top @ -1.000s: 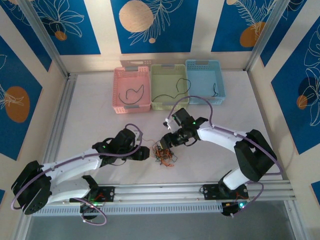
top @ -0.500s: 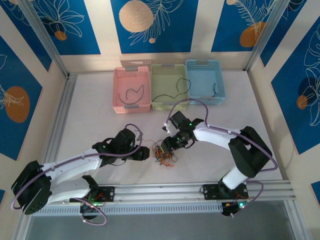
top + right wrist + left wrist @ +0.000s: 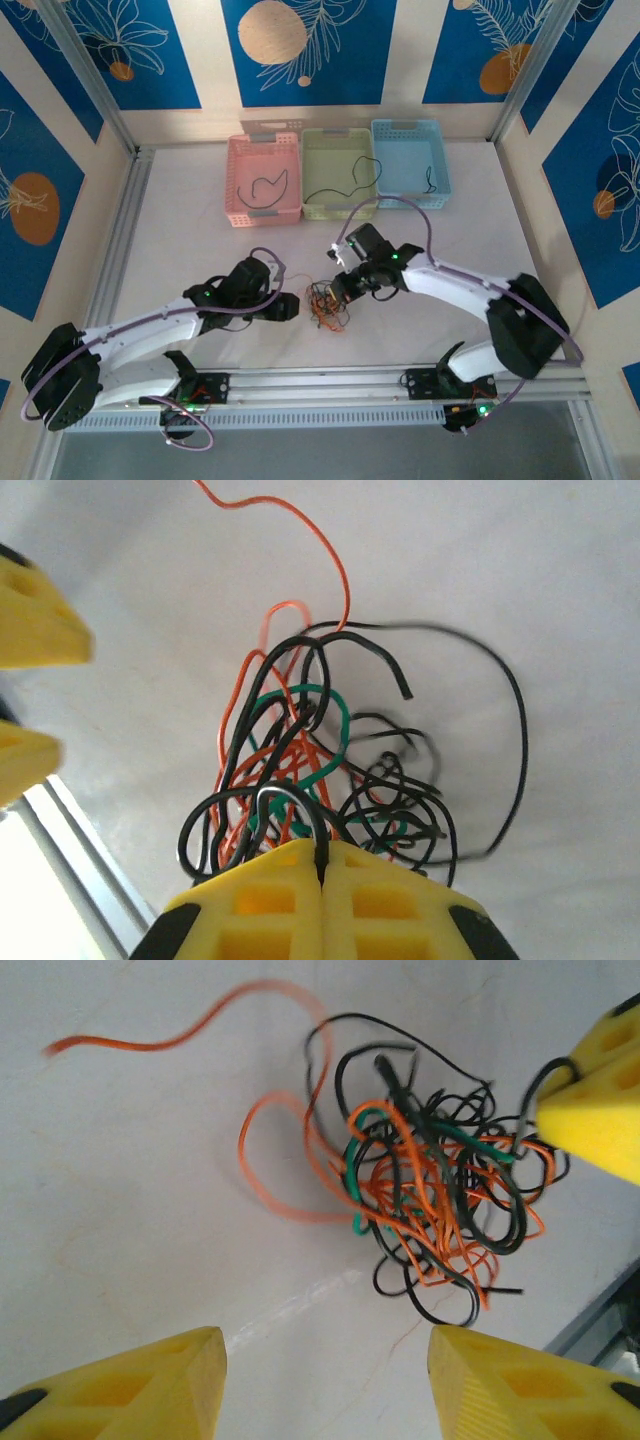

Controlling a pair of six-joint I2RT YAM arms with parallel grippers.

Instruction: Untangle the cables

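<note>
The cables lie as one knotted clump of black, orange and green wires on the white table between the two arms. In the left wrist view the clump sits ahead of my left gripper, which is open with bare table between its yellow fingers. One loose orange strand trails off to the upper left. My right gripper is shut on a black cable at the clump's edge, pinched between the pads. In the top view the right gripper sits at the clump's upper right and the left gripper just to its left.
Three baskets stand in a row at the back: pink, green and blue, each with a black cable lying inside. An aluminium rail runs along the near edge by the arm bases.
The right gripper has stayed at the clump's upper right edge and shut on a black cable. The left arm has stayed put, still open.
</note>
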